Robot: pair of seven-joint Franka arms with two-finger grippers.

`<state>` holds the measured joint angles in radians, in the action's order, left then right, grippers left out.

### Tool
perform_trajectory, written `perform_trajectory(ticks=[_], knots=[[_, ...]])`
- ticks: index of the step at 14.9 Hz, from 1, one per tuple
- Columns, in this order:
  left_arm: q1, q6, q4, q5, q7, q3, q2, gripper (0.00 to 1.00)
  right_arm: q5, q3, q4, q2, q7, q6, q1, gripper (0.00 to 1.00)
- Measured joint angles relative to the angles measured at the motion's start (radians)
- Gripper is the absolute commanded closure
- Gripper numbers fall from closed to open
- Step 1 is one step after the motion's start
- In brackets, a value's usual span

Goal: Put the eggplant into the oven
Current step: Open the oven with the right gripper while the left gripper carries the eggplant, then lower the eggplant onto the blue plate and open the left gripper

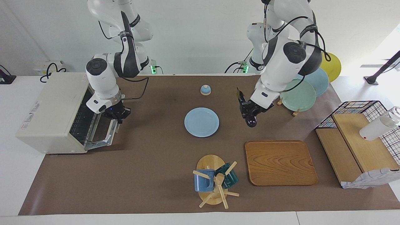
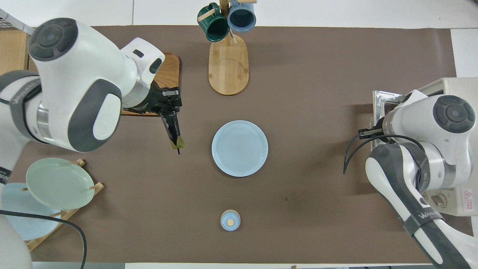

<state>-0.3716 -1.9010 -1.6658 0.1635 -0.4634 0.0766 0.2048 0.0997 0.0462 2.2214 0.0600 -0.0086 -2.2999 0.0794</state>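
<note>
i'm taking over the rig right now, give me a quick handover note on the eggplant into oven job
Left gripper: shut on the eggplant, carried in the air over the brown mat between the wooden tray and the blue plate.
Right gripper: shut on the handle at the top edge of the oven door, which hangs part-way down.
Done: eggplant lifted off the tray; oven door pulled open, rack inside visible.
Left: lower the eggplant onto the blue plate, release, then get it into the oven, close the door.
</note>
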Motion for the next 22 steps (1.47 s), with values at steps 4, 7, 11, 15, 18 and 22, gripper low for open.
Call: perform_trajectory(ticks=[4,7,11,15,18,22], knots=[[-0.157,-0.264,-0.193,0.009,-0.093,0.002,-0.024,1.00,-0.028,0.002,0.004,0.055,0.013,-0.043,0.005,1.00],[-0.222,-0.364,-0.276,0.009,-0.106,0.001,-0.014,1.00,-0.040,0.004,0.004,0.090,0.013,-0.069,0.007,1.00],[-0.272,-0.464,-0.298,0.009,-0.106,0.000,0.055,1.00,-0.043,0.004,0.001,0.098,0.018,-0.076,0.009,1.00],[-0.288,-0.554,-0.299,0.009,-0.106,-0.001,0.124,1.00,-0.123,-0.001,-0.032,0.095,0.018,-0.073,0.057,0.82],[-0.288,-0.559,-0.298,0.009,-0.106,-0.002,0.131,1.00,-0.131,-0.013,-0.069,0.084,0.019,-0.035,0.082,0.03],[-0.288,-0.559,-0.298,0.009,-0.105,-0.003,0.131,0.00,-0.131,-0.015,-0.100,0.069,0.004,0.001,0.100,0.09]])
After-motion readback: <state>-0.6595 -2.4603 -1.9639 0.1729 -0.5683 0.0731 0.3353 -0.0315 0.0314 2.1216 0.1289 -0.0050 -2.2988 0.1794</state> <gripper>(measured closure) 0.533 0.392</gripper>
